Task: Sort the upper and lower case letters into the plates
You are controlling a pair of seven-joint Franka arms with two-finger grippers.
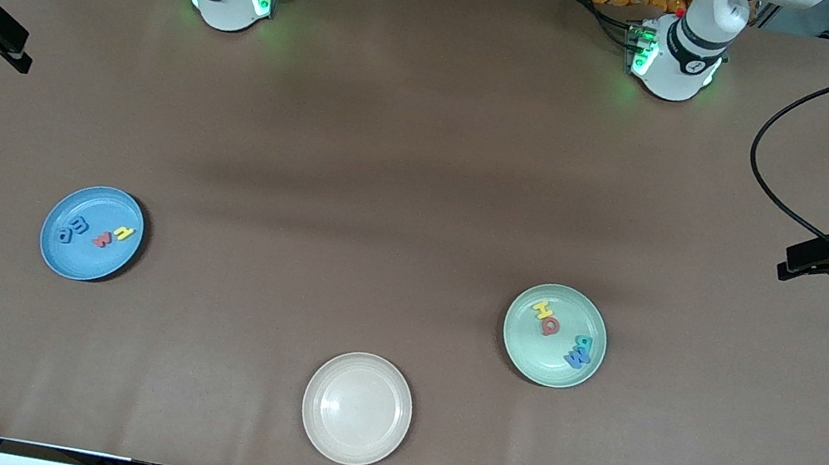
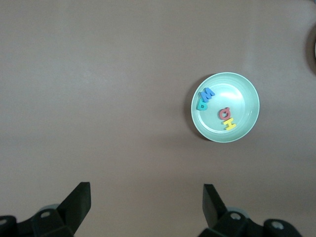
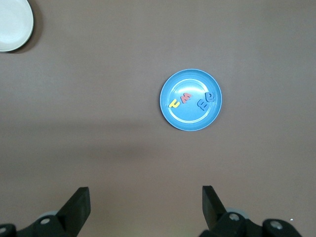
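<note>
1. The brown surface (image 1: 406, 181) fills nearly the whole front view.
2. The right pincer (image 1: 19, 55) hangs at that frame's left edge, upper part, over bare surface; its fingers are spread wide, grasping nothing. That arm waits.
3. The left pincer (image 1: 792, 264) hangs at the frame's right edge, mid-height, over bare surface, likewise released and empty. That arm is moving slowly.
4. The cream-white plate (image 1: 356, 408) sits bottom centre, with nothing in it.
5. The sky blue plate (image 1: 74, 255) lies lower left of the frame; in it are two blue letters (image 1: 72, 231), a red letter (image 1: 102, 239) and a yellow letter (image 1: 124, 234).
6. The mint green plate (image 1: 529, 353) lies lower right; in it are a yellow letter H (image 1: 541, 310), a red letter beside it (image 1: 549, 326), plus a teal letter (image 1: 583, 344) and a blue letter M (image 1: 576, 358).
</note>
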